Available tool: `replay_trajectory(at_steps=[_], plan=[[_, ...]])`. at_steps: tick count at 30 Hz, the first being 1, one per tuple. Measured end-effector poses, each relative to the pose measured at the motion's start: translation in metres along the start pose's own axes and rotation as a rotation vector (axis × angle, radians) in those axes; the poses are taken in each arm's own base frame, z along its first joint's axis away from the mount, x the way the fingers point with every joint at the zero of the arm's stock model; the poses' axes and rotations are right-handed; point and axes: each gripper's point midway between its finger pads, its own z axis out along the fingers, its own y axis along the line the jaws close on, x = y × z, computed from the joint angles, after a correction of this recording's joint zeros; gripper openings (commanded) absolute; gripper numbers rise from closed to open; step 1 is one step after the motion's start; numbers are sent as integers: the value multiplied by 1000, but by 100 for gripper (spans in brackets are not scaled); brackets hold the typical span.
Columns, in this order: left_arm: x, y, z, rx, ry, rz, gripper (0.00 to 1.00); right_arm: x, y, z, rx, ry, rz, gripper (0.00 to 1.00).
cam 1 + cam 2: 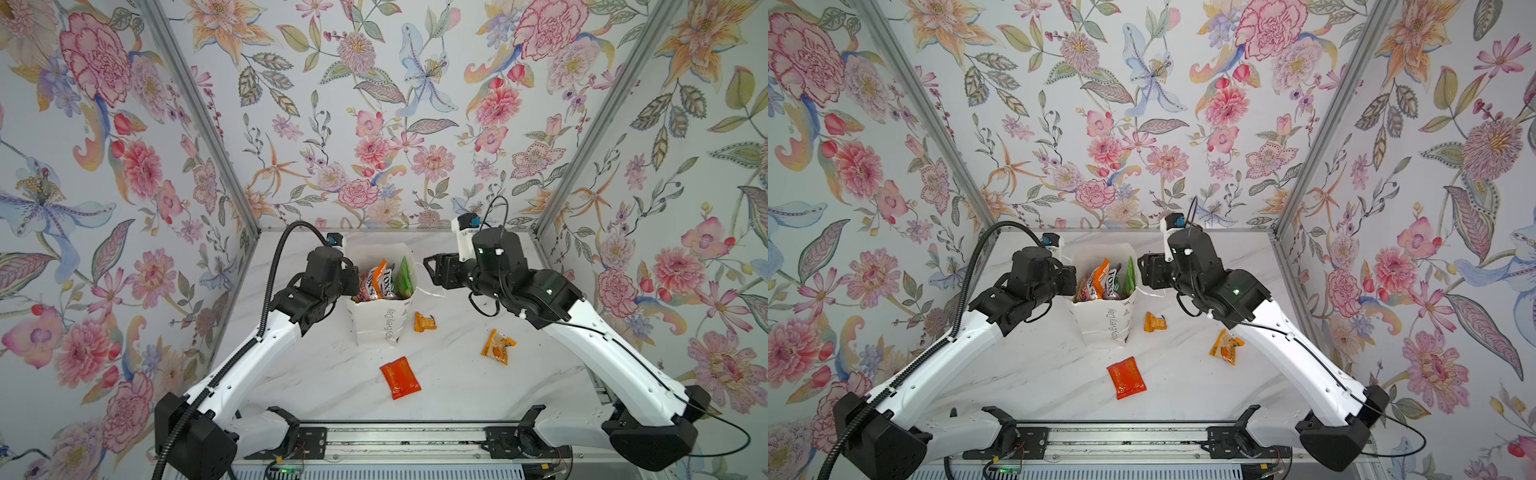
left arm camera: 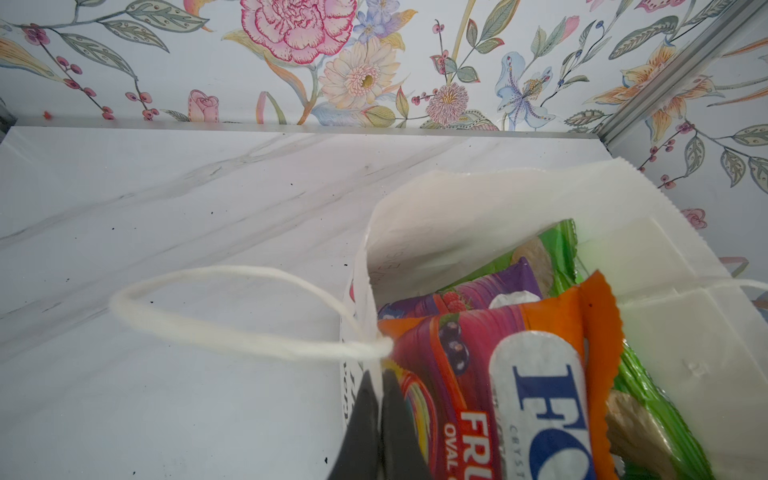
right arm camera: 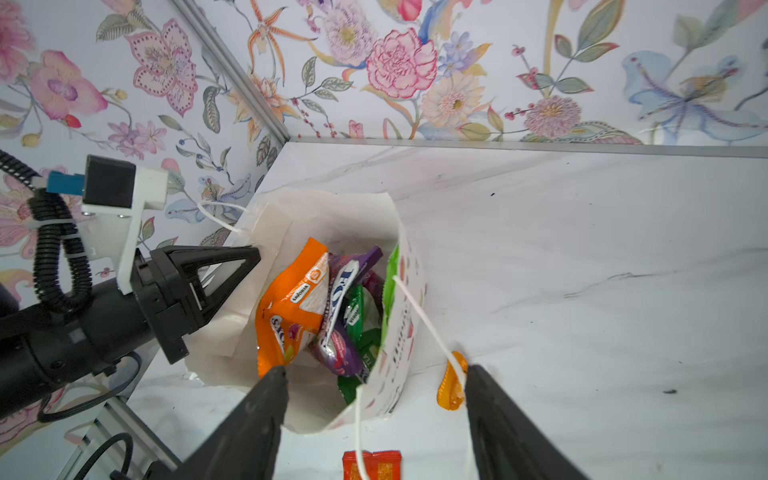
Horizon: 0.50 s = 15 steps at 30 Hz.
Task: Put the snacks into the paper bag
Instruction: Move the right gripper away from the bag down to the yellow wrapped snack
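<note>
The white paper bag (image 1: 376, 328) (image 1: 1104, 322) stands upright mid-table with its mouth open. Inside it are an orange FOX'S packet (image 1: 380, 276) (image 2: 540, 374) (image 3: 291, 307), a purple packet (image 3: 345, 291) and green packets (image 1: 405, 276). My left gripper (image 1: 353, 279) (image 2: 380, 384) is shut on the bag's left rim, beside the string handle (image 2: 232, 336). My right gripper (image 1: 430, 270) (image 3: 374, 371) hangs open at the bag's right rim with nothing held; the other handle (image 3: 419, 316) runs between its fingers. Three orange-red sachets lie on the table (image 1: 424, 322) (image 1: 498, 346) (image 1: 400, 377).
Floral walls with aluminium posts (image 1: 199, 116) (image 1: 598, 120) close in the marble table (image 1: 478, 395) on three sides. A metal rail (image 1: 399, 440) with both arm bases runs along the front edge. The left arm's black cable hose (image 1: 270, 291) arcs over its forearm.
</note>
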Motion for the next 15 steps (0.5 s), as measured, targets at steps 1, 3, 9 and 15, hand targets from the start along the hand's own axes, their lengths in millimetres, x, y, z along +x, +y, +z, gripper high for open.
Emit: replay_trajectory(at_steps=[1,3,9,15], plan=[[0,1,-1,0,-5,0,0,0,-10,-8,19,-17,9,73],[1,1,-3,3,-17,-2,0,6,-35,-22,70,-43,29,74],[-1,1,-3,11,-38,0,0,43,-114,-37,270,-30,108,76],[0,1,-4,12,-45,2,0,104,-175,-35,431,60,209,76]])
